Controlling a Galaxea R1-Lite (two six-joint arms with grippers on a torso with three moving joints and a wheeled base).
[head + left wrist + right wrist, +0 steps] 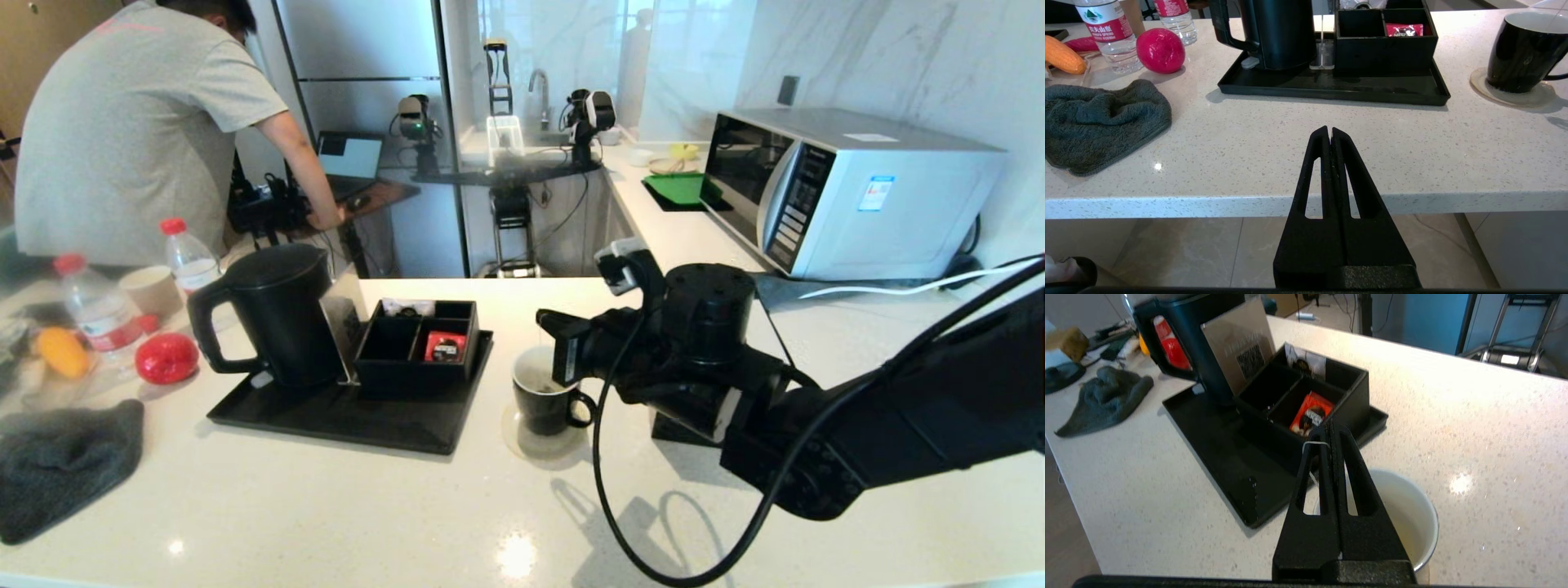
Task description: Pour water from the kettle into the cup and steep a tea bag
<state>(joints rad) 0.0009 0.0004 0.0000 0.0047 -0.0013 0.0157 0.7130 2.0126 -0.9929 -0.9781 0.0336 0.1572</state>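
The black kettle (277, 314) (1282, 32) (1188, 335) stands upright on the left end of a black tray (326, 420). Right of the tray, the black cup (545, 408) (1521, 53) with its white inside (1408, 514) sits on a round coaster (1511, 92). My right gripper (1329, 426) hovers above the cup, shut on the tea bag's pale thread (1314, 444), which loops over one finger. The fingers hide the pouch. The cup's inside looks faintly yellowish low down. My left gripper (1330, 130) is shut and empty, off the counter's front edge.
A black compartment box (416, 343) on the tray holds a red sachet (445, 347). A grey cloth (65, 465), two red-capped bottles (98, 310), a paper cup (151, 290) and a red ball (167, 358) lie at the left. A microwave (849, 192) stands back right; a person (139, 122) stands back left.
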